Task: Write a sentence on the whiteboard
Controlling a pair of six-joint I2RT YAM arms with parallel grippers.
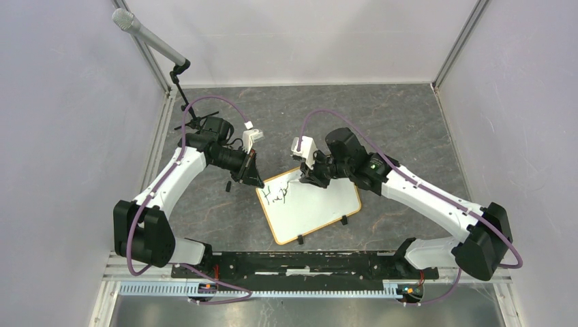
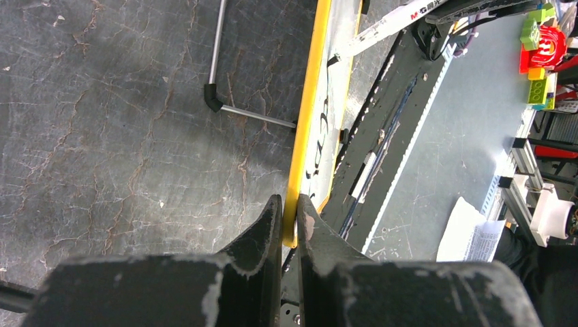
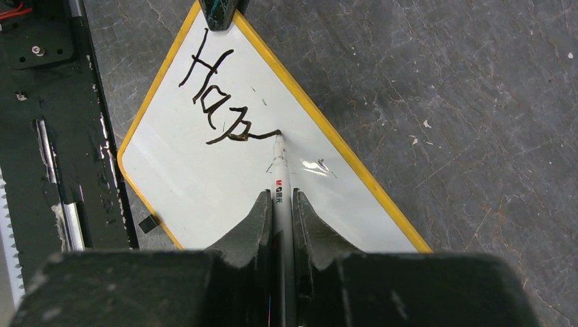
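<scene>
The whiteboard (image 1: 319,206) stands tilted above the dark table, its frame showing yellow in the wrist views. My left gripper (image 1: 253,178) is shut on the board's far left corner; the left wrist view shows its jaws pinching the frame edge (image 2: 300,170). My right gripper (image 1: 308,178) is shut on a white marker (image 3: 281,184), whose tip touches the whiteboard (image 3: 204,184). The sentence (image 3: 217,95) reads "Hap" with a trailing stroke up to the tip. It also shows as small dark marks in the top view (image 1: 278,196).
A microphone on a stand (image 1: 151,37) stands at the back left. A small black piece (image 1: 227,185) lies left of the board. The black rail (image 1: 300,266) runs along the near table edge. Two black clip feet (image 1: 344,221) sit on the board's near edge.
</scene>
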